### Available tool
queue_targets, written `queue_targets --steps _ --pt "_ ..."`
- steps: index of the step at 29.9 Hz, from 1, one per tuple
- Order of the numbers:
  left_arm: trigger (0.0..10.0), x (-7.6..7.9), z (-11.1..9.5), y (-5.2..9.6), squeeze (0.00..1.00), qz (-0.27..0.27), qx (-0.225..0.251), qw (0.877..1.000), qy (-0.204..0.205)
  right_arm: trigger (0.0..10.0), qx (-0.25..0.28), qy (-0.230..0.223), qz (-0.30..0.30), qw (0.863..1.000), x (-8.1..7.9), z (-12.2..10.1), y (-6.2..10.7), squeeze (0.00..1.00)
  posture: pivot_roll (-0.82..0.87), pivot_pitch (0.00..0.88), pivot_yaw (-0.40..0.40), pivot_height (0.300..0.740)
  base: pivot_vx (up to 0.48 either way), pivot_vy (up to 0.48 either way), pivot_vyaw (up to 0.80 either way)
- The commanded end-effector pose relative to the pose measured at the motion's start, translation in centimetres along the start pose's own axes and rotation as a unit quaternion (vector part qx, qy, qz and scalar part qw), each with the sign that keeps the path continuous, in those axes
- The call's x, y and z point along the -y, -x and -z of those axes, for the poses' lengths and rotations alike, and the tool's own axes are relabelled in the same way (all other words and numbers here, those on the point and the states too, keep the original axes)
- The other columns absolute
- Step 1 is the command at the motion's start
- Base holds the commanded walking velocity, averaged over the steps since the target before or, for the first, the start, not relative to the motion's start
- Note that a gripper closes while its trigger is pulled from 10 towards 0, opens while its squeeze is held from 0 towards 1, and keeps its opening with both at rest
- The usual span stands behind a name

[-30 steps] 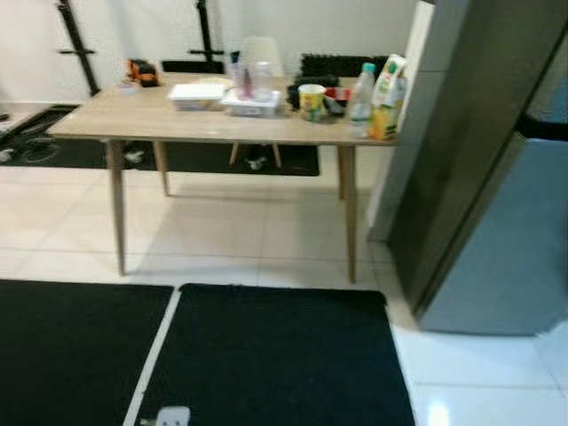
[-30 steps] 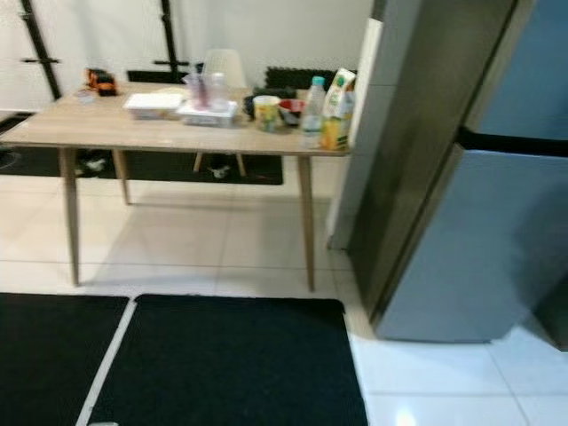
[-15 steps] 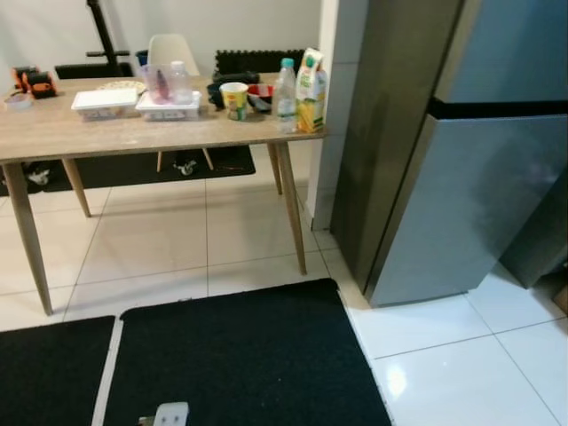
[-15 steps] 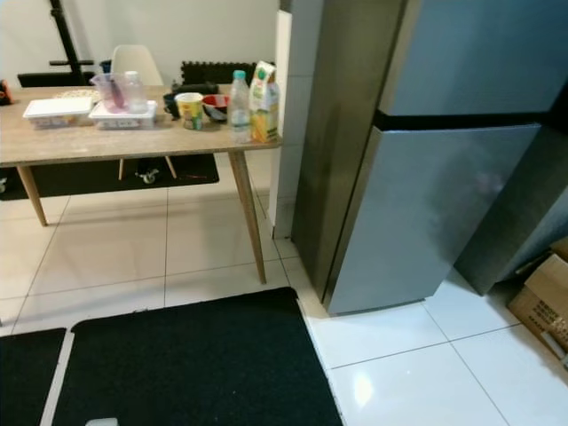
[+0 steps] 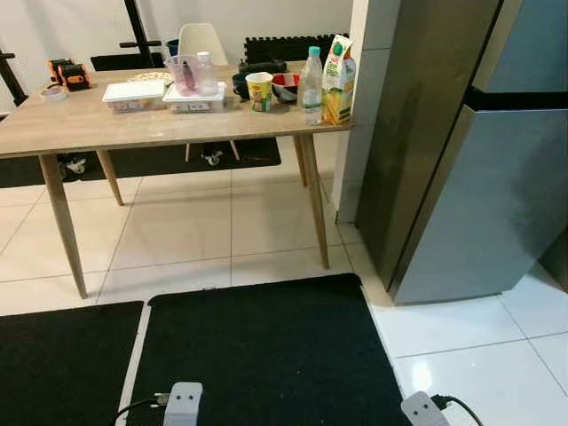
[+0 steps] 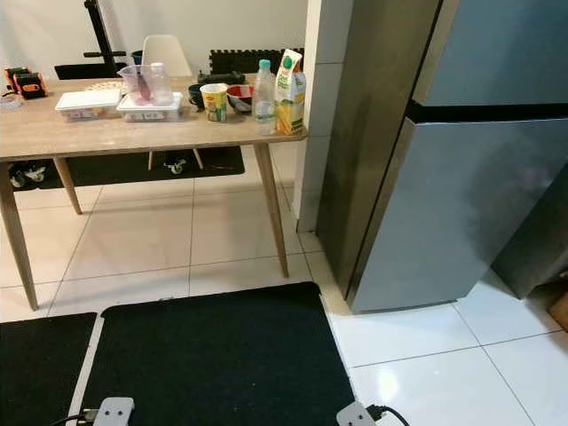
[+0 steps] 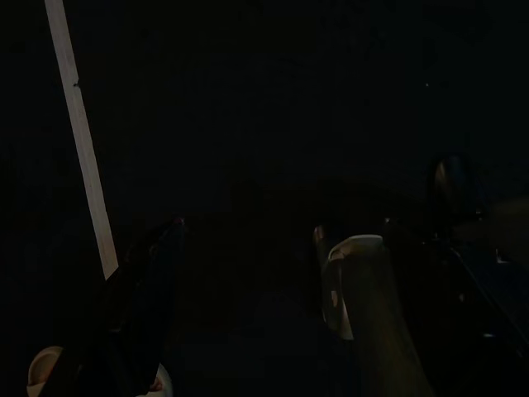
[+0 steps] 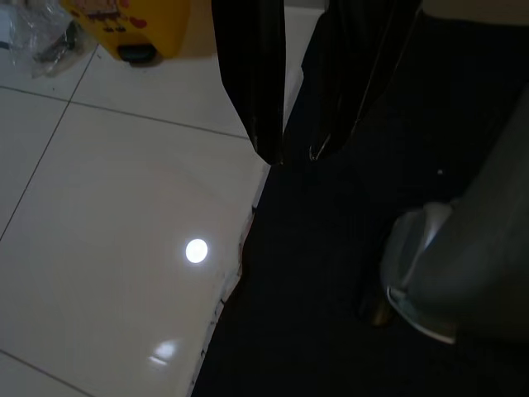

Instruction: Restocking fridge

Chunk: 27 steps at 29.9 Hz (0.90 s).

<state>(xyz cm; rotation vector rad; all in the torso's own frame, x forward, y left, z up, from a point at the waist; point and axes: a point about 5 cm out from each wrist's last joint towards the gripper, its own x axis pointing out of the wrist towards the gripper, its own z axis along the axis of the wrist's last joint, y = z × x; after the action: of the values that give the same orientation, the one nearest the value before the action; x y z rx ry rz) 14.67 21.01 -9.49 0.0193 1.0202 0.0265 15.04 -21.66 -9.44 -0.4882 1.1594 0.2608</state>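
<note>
Table stood at 11 o'clock, fridge at 2; carton text unreadable; right gripper fingers apart, left gripper spread.

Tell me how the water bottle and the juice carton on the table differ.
The water bottle is clear and round with a teal cap; the juice carton is opaque, boxy, printed in green, white and orange. The carton stands a little taller than the bottle and nearer the fridge. Both stand upright, side by side, at the table's corner.
</note>
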Motion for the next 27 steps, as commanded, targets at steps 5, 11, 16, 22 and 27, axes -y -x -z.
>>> queue_targets --steps 5,11,16,22,27 --pt "10.0 0.7 0.6 0.0 0.00 0.007 -0.017 1.000 -0.001 10.0 -0.004 0.009 0.011 1.000 0.7 0.0 0.1 0.00 -0.05 0.000 -0.011 0.740 0.000 0.000 0.00" --pt "10.0 0.9 0.4 -0.1 0.00 0.009 -0.014 1.000 -0.006 10.0 -0.006 0.010 0.014 1.000 1.0 0.0 0.1 0.00 -0.02 0.000 -0.028 0.740 0.000 0.000 0.00" --pt "10.0 1.1 0.9 0.0 0.00 0.011 -0.021 1.000 -0.011 10.0 -0.011 0.010 0.010 1.000 0.8 0.3 0.1 0.00 -0.02 0.000 -0.027 0.740 0.000 0.000 0.00" --pt "10.0 1.6 1.3 0.0 0.00 0.013 -0.027 1.000 -0.007 10.0 -0.012 0.010 0.011 1.000 0.9 0.3 0.1 0.00 -0.02 0.000 -0.041 0.740 0.000 0.000 0.00" --pt "10.0 1.8 1.4 0.0 0.00 0.016 -0.029 0.999 -0.007 10.0 -0.010 0.016 0.012 1.000 0.9 0.1 0.1 0.00 -0.02 0.000 -0.044 0.740 0.000 0.000 0.00"
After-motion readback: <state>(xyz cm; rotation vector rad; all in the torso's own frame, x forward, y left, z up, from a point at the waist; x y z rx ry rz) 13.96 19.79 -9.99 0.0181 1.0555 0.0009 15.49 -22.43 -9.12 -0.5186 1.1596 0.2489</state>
